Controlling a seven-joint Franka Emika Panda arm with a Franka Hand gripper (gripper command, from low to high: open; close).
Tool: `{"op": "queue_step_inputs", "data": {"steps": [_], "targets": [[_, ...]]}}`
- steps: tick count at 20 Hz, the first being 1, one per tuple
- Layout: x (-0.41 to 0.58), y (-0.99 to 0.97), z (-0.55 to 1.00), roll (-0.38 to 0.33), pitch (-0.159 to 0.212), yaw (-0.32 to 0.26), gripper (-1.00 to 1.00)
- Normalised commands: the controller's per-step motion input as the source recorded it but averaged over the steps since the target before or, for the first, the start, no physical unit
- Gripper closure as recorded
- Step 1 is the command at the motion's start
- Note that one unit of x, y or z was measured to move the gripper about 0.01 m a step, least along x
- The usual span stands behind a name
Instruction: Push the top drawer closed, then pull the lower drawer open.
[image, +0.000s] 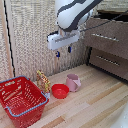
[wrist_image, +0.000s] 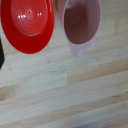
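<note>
The brown wood-grain dresser stands at the exterior view's right. Its top drawer (image: 111, 36) sticks out, with a dark inside showing above its front and a slim silver bar handle (image: 104, 36). Below it, the lower drawer (image: 114, 64) has its own silver handle (image: 107, 60); I cannot tell whether it is fully shut. My gripper (image: 63, 51) hangs in the air to the left of the dresser, well apart from both drawers. Its two blue-tipped fingers (image: 57, 54) stand apart with nothing between them. The wrist view shows neither drawer.
A red plastic basket (image: 11, 89) stands at the exterior view's lower left. On the wooden surface below my gripper lie a red bowl (image: 60, 91) (wrist_image: 29, 25), a pink cup (image: 73, 82) (wrist_image: 80, 27) and a small yellow-brown toy (image: 43, 80). A woven screen forms the back wall.
</note>
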Motion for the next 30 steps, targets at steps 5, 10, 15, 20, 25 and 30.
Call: {"op": "queue_step_inputs", "data": {"steps": [5,10,15,20,25,30], "targets": [[-0.045,-0.02,0.13,-0.326,0.0,0.167,-1.0],[0.0,0.0,0.12,-0.357,0.0,0.125,-1.0],[0.033,0.08,0.16,-0.372,0.016,0.08,-1.0],[0.044,0.23,0.18,-0.375,0.039,0.028,-1.0],[0.086,0.22,0.16,-0.375,0.015,0.031,-1.0],[0.103,0.14,0.16,-0.37,0.0,0.054,-1.0]]}}
